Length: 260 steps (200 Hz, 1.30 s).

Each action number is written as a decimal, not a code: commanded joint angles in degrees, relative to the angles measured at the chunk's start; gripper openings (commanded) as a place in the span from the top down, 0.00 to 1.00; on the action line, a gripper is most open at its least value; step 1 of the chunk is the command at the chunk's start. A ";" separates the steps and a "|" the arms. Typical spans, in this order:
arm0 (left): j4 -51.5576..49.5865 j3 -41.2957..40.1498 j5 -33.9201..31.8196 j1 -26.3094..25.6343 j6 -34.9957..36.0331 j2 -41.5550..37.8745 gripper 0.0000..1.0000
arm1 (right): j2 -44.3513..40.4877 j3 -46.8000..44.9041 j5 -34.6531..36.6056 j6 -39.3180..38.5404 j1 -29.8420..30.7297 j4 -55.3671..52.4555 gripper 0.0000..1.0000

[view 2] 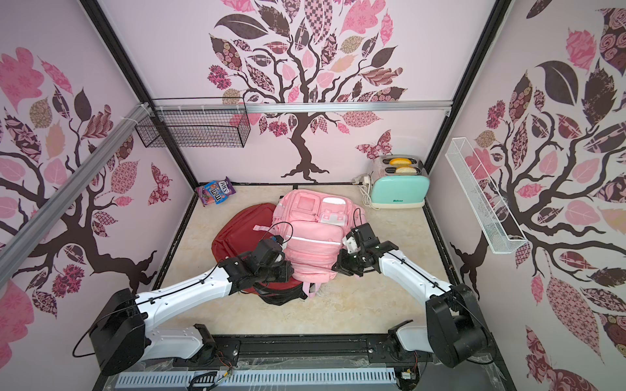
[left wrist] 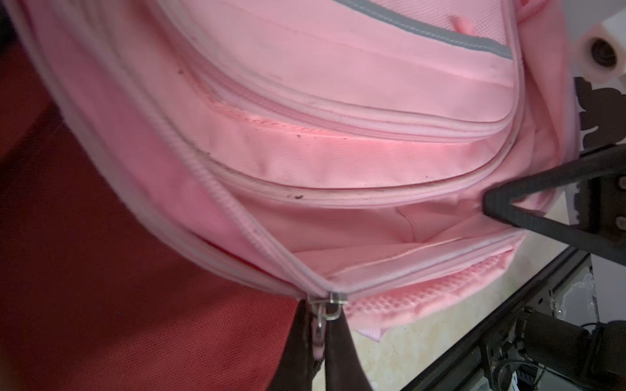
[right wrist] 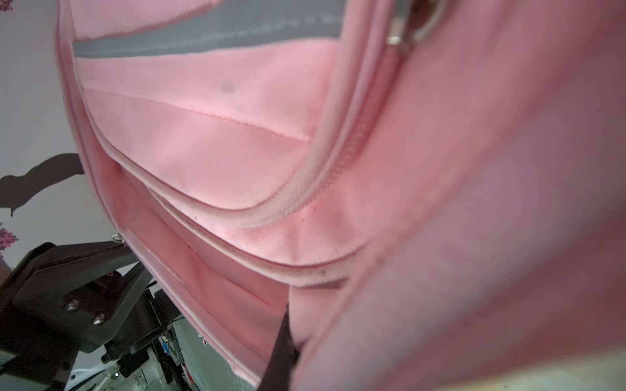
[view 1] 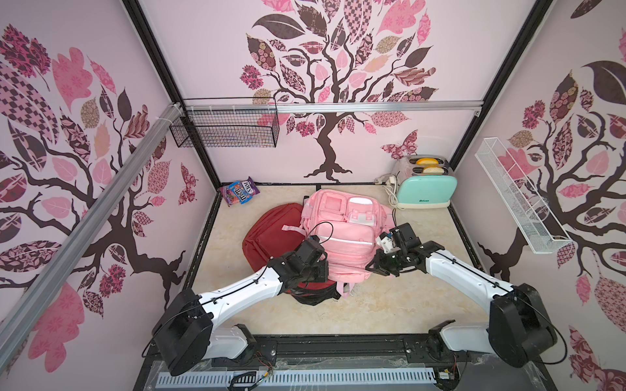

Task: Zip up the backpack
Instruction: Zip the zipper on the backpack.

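Arms nearest, count two: left arm (view 1: 237, 291), right arm (view 1: 464, 270). Backpacks, two: pink backpack (view 1: 338, 243) in the middle of the table (view 1: 406, 304), lapping a red backpack (view 1: 271, 233). Baskets, two: black wire basket (view 1: 223, 132), white wire basket (view 1: 518, 196). One toaster (view 1: 425, 189), one candy bag (view 1: 238, 193).

Left gripper (left wrist: 321, 311) is clamped on the zipper pull (left wrist: 319, 326). Right gripper (left wrist: 487, 204) pinches pink fabric at the far end of the gaping compartment.

Judged step: closing in hand, mouth open. Next move: open the right gripper, shift it toward the left gripper and close it again, left staying put.
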 commanded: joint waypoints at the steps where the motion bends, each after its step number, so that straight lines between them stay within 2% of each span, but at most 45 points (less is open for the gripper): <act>1: -0.53 -2.90 -1.42 1.36 -0.93 1.07 1.00 | -1.96 -1.56 2.37 6.40 -1.20 5.90 0.97; 24: 4.05 -4.55 2.87 1.34 -1.29 1.63 1.00 | -5.51 -9.43 -2.36 17.78 -1.18 19.23 0.70; 58: 7.20 -5.37 5.54 1.34 -1.76 2.56 1.00 | -9.07 -15.53 -5.37 26.89 -1.03 25.96 0.51; 62: 7.43 -5.45 5.90 1.37 -1.76 2.62 1.00 | -9.61 -16.12 -5.52 27.66 -0.99 26.46 0.33; 69: 7.85 -5.35 6.18 1.30 -1.68 2.70 1.00 | -10.52 -17.06 -5.50 28.91 -0.73 27.02 0.23; 86: 8.44 -5.50 6.52 1.28 -1.59 2.91 1.00 | -12.40 -19.13 -4.76 31.99 0.43 28.46 0.11; 95: 8.67 -5.48 6.65 1.28 -1.59 3.01 1.00 | -13.03 -20.20 -4.06 33.54 1.50 29.24 0.07; 124: 9.07 -5.20 6.84 1.28 -1.66 3.52 1.00 | -12.72 -23.00 -0.67 38.96 6.78 33.82 0.04; 156: 9.07 -5.06 6.84 0.85 -1.72 3.49 1.00 | -8.75 -23.75 2.58 42.22 11.72 39.65 0.04; 211: 8.91 -4.54 6.41 -1.80 -1.87 3.66 1.00 | 0.68 -19.93 2.71 41.44 13.60 48.50 0.05; 219: 8.95 -4.43 6.43 -1.95 -1.94 3.70 1.00 | 1.50 -18.93 2.42 40.77 13.64 48.71 0.08; 240: 8.74 -4.07 6.30 -2.31 -1.86 4.03 1.00 | 2.48 -17.08 0.19 39.06 13.61 50.82 0.25; 260: 7.68 -3.22 5.61 -2.46 -1.27 4.18 1.00 | 1.27 -14.78 -1.05 35.46 13.54 48.56 0.49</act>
